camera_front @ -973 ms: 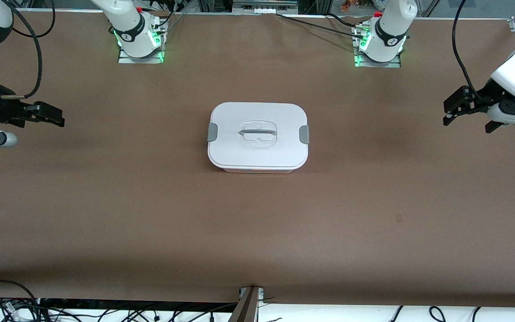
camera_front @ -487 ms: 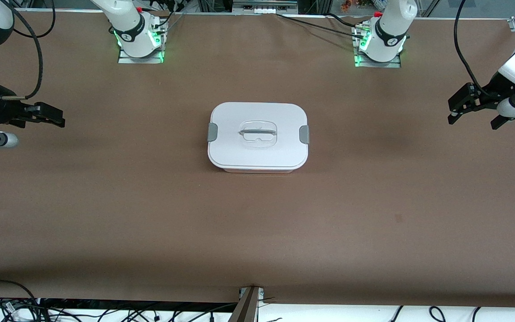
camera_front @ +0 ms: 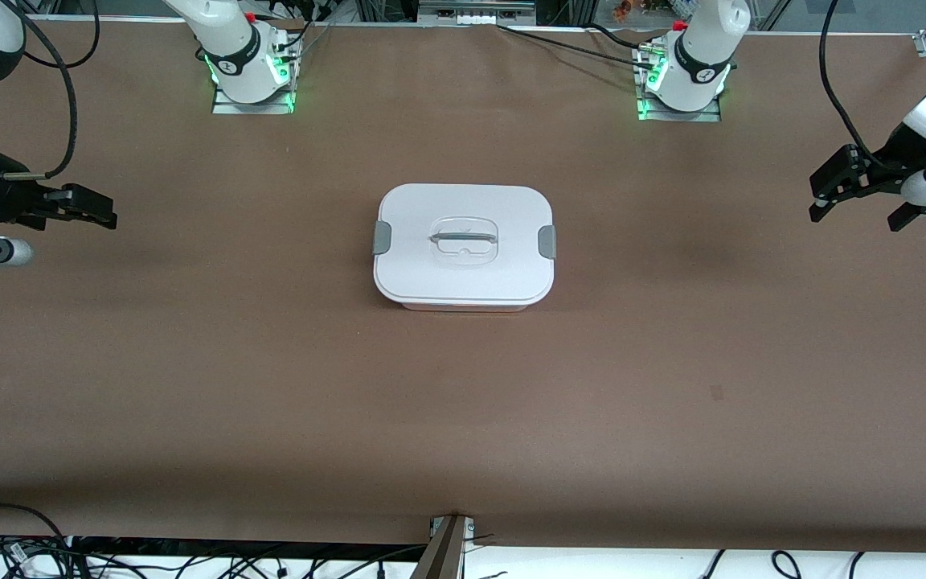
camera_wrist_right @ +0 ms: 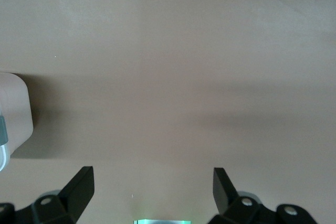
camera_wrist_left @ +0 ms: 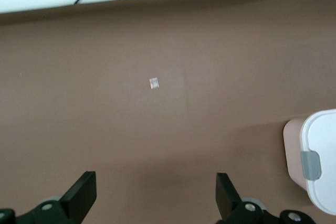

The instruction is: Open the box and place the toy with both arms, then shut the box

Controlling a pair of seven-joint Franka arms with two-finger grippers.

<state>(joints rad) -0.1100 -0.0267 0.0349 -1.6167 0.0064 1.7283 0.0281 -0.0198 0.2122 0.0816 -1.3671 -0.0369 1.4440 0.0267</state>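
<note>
At the middle of the brown table (camera_front: 270, 386), the box (camera_front: 464, 246) is seen standing closed, its white lid (camera_front: 463, 241) seated flat with a grey clip (camera_front: 382, 238) at each short end and a clear recessed handle (camera_front: 463, 238) on top. The toy is not seen anywhere. The left gripper (camera_front: 861, 193) is held, released and empty, over bare table toward the left arm's end, well apart from the box. The right gripper (camera_front: 97, 211) is held likewise, fingers spread, over the right arm's end.

White lid (camera_front: 463, 241) hides the box's (camera_front: 463, 305) inside.
</note>
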